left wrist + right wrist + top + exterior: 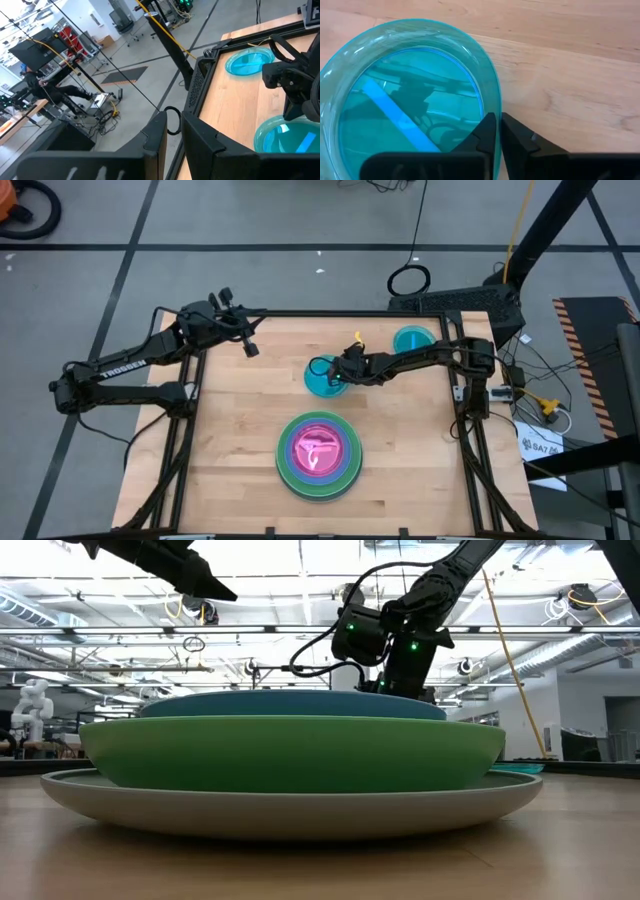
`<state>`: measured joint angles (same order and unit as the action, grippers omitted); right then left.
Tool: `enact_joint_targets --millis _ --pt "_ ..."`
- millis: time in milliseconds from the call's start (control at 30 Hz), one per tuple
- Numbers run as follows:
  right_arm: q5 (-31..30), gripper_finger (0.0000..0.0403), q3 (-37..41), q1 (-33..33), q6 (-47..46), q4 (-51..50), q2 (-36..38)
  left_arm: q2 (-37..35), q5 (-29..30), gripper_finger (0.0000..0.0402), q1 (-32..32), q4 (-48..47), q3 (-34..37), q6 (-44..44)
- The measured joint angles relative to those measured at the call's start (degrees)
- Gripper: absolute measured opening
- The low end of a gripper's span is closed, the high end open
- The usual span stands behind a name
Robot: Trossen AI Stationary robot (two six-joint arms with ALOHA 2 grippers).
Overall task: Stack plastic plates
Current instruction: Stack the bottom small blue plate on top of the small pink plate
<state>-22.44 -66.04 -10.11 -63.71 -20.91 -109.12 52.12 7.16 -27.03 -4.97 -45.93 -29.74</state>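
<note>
A stack stands at the table's near middle: a large grey plate (290,480) at the bottom, then green (290,752), pale green and blue (290,704) plates, with pink (318,448) on top. One teal plate (412,338) lies at the far right. A second teal plate (320,377) lies at the far middle, and my right gripper (334,374) is shut on its rim. My left gripper (250,348) hangs slightly open and empty over the table's far left; it also shows in the left wrist view (174,131). My right gripper (498,120) pinches the teal plate's rim (492,102) on the side toward the table's right, one finger (486,131) inside the plate and one (517,134) outside. The fingers slant down from the right. The plate looks level; I cannot tell whether it is off the table.
A raised black frame (330,313) runs round the wooden table. Bare wood lies to the left of the stack and between the stack and the teal plates. The right arm (430,358) stretches across the far right.
</note>
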Motion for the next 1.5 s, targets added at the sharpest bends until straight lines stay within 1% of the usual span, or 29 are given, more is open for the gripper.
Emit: enact_joint_targets --millis 467,900,1100,1133,1300,1433,1500 --pt "0.24 0.0017 0.0 -1.82 2.27 -0.48 0.71 0.0 0.0 0.0065 0.0 0.02 0.0 0.0" --pt "0.06 0.0017 0.0 -2.29 8.16 -0.71 10.8 0.0 0.0 0.0065 0.0 0.04 0.0 0.0" --pt "0.12 0.0017 0.0 -2.21 8.98 -0.76 12.0 0.0 0.01 0.0065 0.0 0.04 0.0 0.0" --pt "0.62 0.0017 0.0 -2.21 9.11 -0.96 12.0 0.0 0.02 0.0065 0.0 0.04 0.0 0.0" --pt "9.34 0.0017 0.0 -2.18 10.69 -5.64 11.98 0.0 0.01 0.0065 0.0 -0.21 -0.01 0.04" --pt "12.3 0.0017 0.22 -2.37 11.26 -12.03 11.96 -0.02 -0.12 0.0065 0.0 -3.37 -0.02 -0.13" --pt "14.33 0.0014 1.89 -2.99 12.35 -11.37 12.02 0.0 -2.52 0.0065 -0.01 -5.29 -0.02 -0.65"
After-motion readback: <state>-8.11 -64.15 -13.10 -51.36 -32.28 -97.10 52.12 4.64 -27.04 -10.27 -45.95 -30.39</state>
